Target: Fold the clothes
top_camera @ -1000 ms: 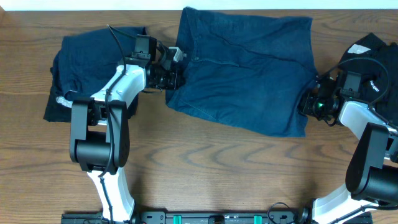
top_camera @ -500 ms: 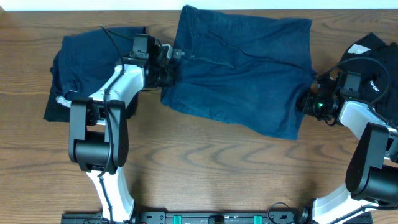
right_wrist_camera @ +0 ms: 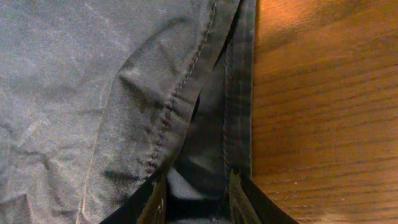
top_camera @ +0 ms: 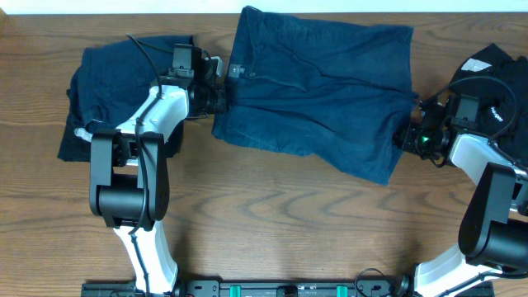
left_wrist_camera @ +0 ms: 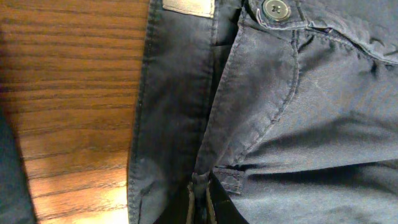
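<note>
Shorts (top_camera: 322, 91) at upper centre have slid left: left gripper (top_camera: 216, 89) clamps the waistband (left_wrist_camera: 174, 93), right gripper (top_camera: 407, 136) sits part open at the hem (right_wrist_camera: 239, 93), just 1 hold on the cloth for folding.

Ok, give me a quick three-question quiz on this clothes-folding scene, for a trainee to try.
1. True or false: the left gripper is shut on the wide navy-blue fabric shorts.
2. Which lies at the far right of the overhead view? A: crumpled black garment with white marks; B: red towel; C: white shirt.
3. In the left wrist view, what small round fastener shows at the top?
Key: 1 true; 2 A; 3 a dark button.
</note>
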